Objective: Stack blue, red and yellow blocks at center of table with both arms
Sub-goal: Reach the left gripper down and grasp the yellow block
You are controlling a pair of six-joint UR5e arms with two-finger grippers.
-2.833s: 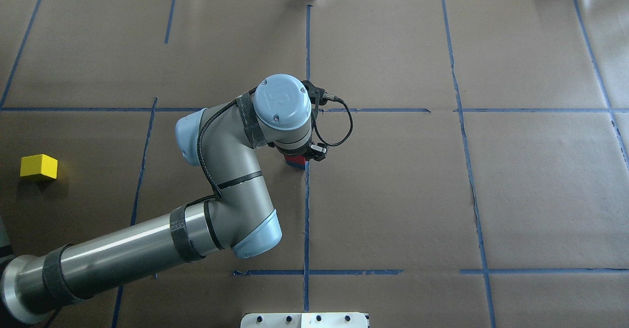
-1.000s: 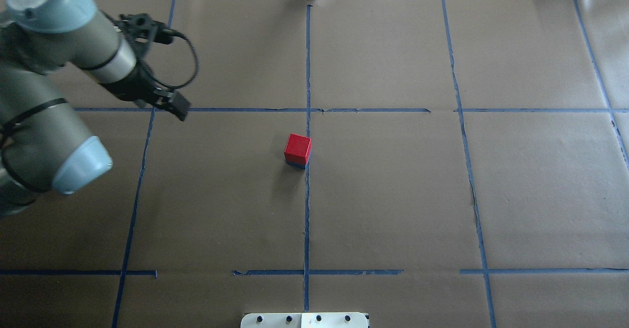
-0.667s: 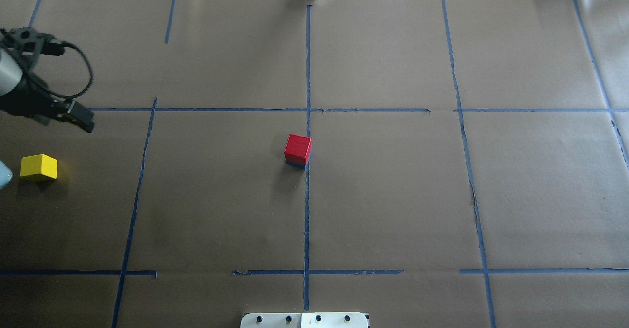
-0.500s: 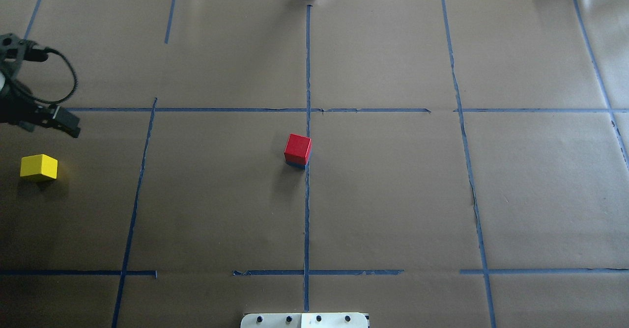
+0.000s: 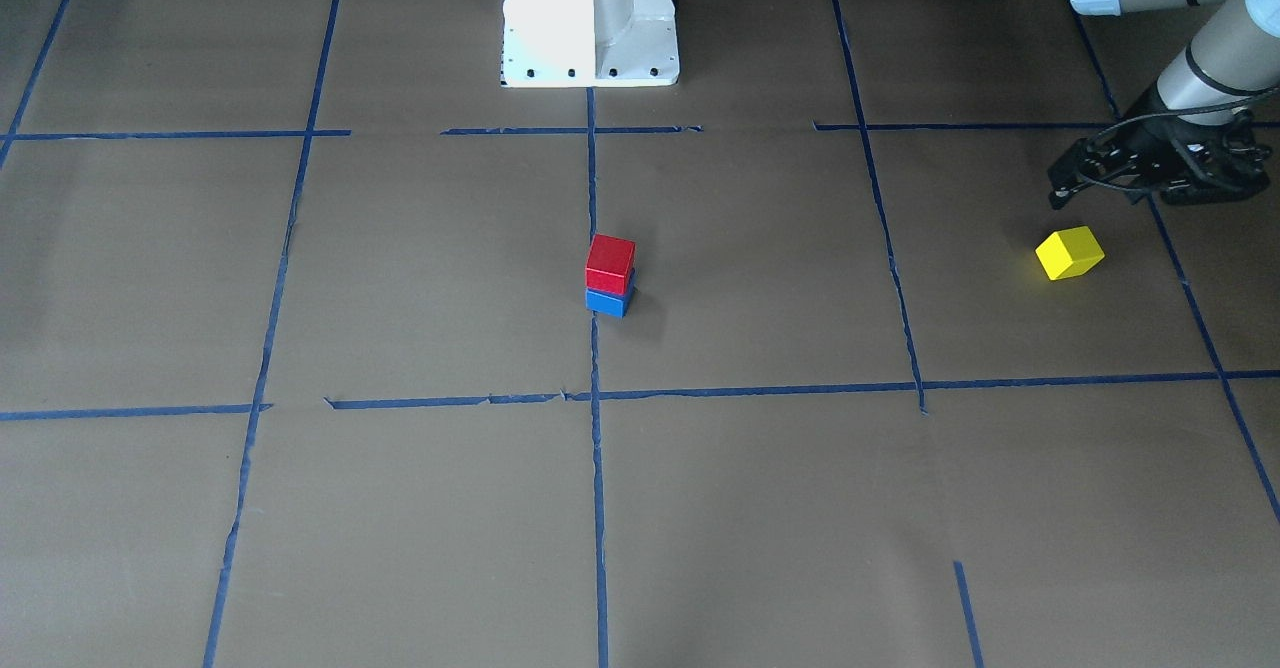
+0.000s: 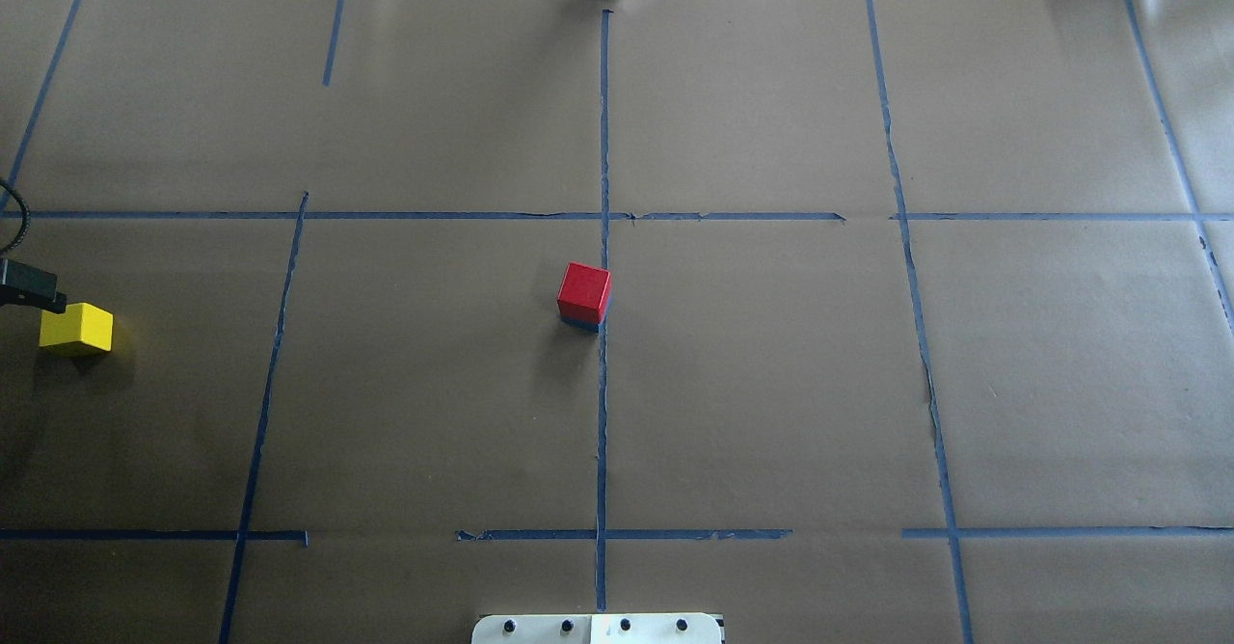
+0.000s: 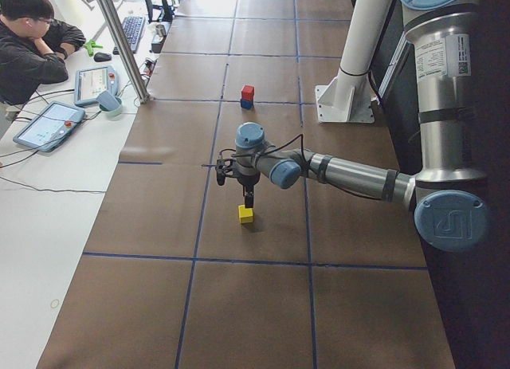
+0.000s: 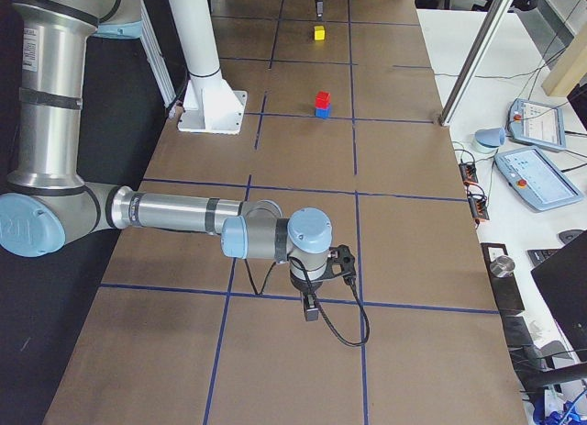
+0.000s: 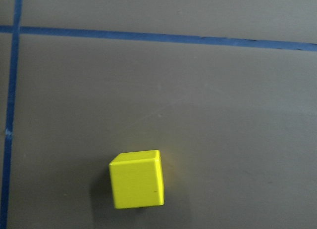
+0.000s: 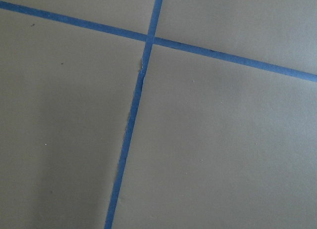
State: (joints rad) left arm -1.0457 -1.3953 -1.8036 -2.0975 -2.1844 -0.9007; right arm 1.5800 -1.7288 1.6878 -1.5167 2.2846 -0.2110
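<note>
The brown-papered table [image 6: 771, 384] carries everything. The left arm [image 7: 351, 174] reaches out low over it toward the left edge, evidently because the last block lies on that side. The right arm [image 8: 174, 211] is folded down near the right edge, well apart from the work, which I judge leaves the centre free. The white pedestal [image 5: 590, 18] stands at the robot-side edge, out of any path. At the table's centre the red block [image 5: 610, 262] sits squarely on the blue block [image 5: 608, 302], just beside the middle tape line [image 6: 603, 432], so two tiers are done. The yellow block [image 5: 1069, 253] rests alone near the left edge, a little askew to the tape grid. The left pincer [image 7: 249, 198] hangs just above it, not touching. Its jaws are wide apart; I cannot tell whether those of the right pincer [image 8: 310, 307] are. Nothing lies between the yellow block and the stack.
</note>
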